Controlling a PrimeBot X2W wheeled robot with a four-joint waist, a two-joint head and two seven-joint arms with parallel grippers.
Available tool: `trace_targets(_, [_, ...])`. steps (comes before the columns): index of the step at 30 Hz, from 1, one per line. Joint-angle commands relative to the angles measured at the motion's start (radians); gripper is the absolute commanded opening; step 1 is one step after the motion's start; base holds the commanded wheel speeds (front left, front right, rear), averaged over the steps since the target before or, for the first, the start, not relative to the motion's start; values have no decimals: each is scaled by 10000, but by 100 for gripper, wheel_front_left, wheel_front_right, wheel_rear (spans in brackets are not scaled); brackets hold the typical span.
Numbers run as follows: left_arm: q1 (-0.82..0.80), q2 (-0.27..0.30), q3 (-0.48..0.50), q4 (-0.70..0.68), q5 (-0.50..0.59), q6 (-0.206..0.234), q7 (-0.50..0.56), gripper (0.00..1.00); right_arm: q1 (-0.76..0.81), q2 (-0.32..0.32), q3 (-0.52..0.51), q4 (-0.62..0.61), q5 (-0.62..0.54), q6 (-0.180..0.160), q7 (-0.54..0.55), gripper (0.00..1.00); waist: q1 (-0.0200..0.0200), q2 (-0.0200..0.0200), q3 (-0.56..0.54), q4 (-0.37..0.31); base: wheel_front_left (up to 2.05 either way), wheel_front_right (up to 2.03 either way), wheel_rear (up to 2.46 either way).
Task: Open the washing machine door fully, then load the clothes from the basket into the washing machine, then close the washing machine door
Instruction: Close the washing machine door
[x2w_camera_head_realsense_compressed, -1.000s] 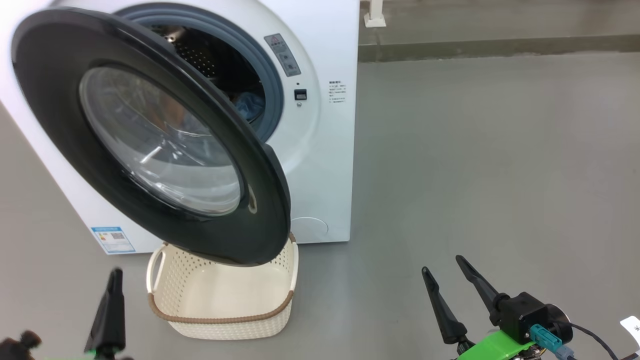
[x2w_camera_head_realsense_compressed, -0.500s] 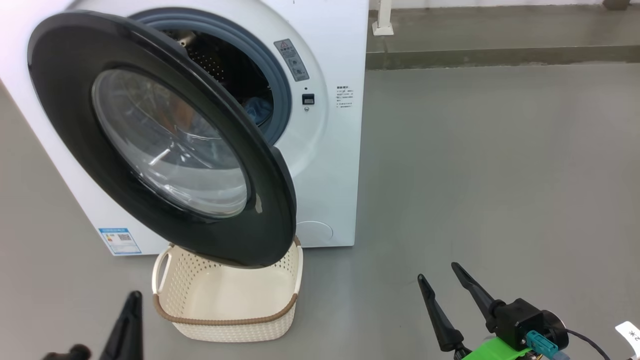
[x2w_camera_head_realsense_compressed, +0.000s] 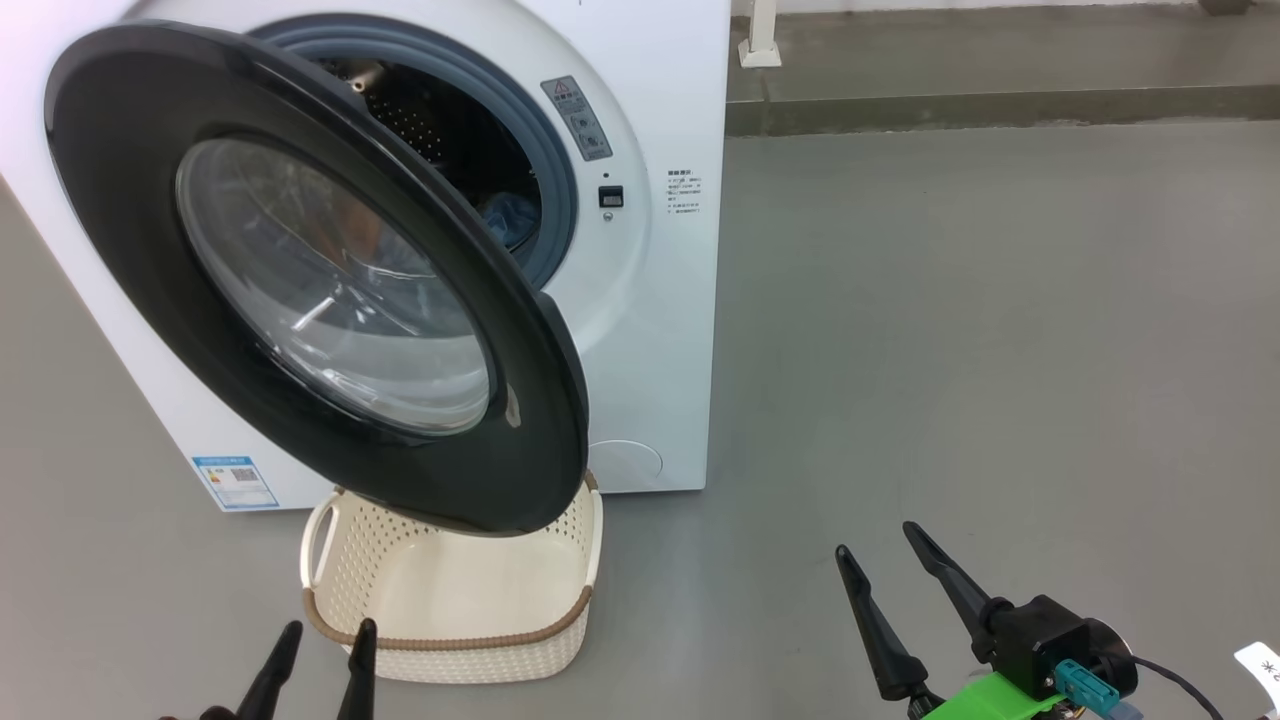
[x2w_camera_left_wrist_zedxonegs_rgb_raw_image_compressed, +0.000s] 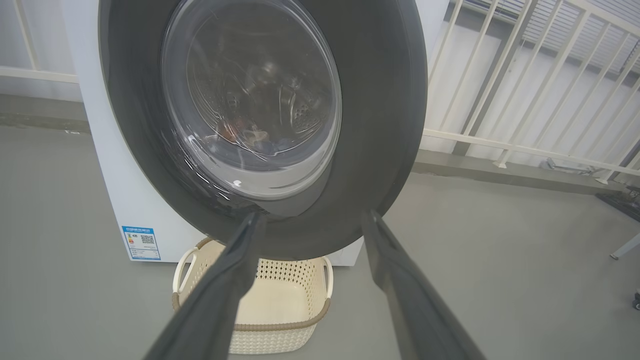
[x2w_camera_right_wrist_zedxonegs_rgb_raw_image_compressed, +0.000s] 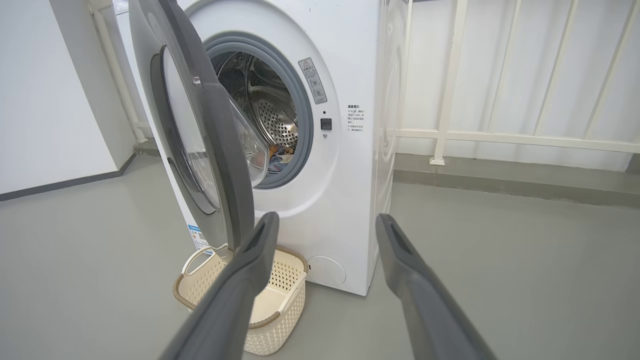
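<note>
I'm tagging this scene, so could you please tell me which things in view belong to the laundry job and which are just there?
Job: washer, door, basket, clothes in the drum.
Just there: railing, wall, floor.

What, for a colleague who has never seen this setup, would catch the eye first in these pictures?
The washing machine door, a black ring around bulging glass, stands swung out from the white washing machine at the head view's upper left. Beneath it on the grey floor sits the empty basket, with blue clothes glimpsed in the drum. The left gripper and right gripper hover open along the bottom edge.
</note>
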Motion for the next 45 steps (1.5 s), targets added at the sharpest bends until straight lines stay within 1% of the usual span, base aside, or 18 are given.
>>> trace_targets(1, [-376,161,278,-152,1,-25,-64,100,-239,24,230,-277,52,27,-122,100,0,0,2,6,0,0,0])
trace_targets(26, [-462,68,153,43,-52,-25,-64,100,-269,24,196,-201,50,27,-122,100,0,0,22,-18,0,0,0])
trace_targets(33, [-461,18,189,87,-22,-25,-64,100,-240,24,-521,-135,-152,27,-122,100,0,0,29,-5,0,0,0])
trace_targets(43, [-491,-90,299,127,20,-25,-64,100,-240,24,-763,-109,-241,27,-122,100,0,0,33,95,0,0,0])
trace_targets(44, [-518,-139,364,188,76,-25,-64,100,-291,24,-635,-89,-241,27,-122,44,0,0,66,156,0,0,0])
trace_targets(45, [-548,-164,350,204,89,-25,-64,100,-345,24,-566,-116,-249,27,-122,13,0,0,94,211,0,0,0])
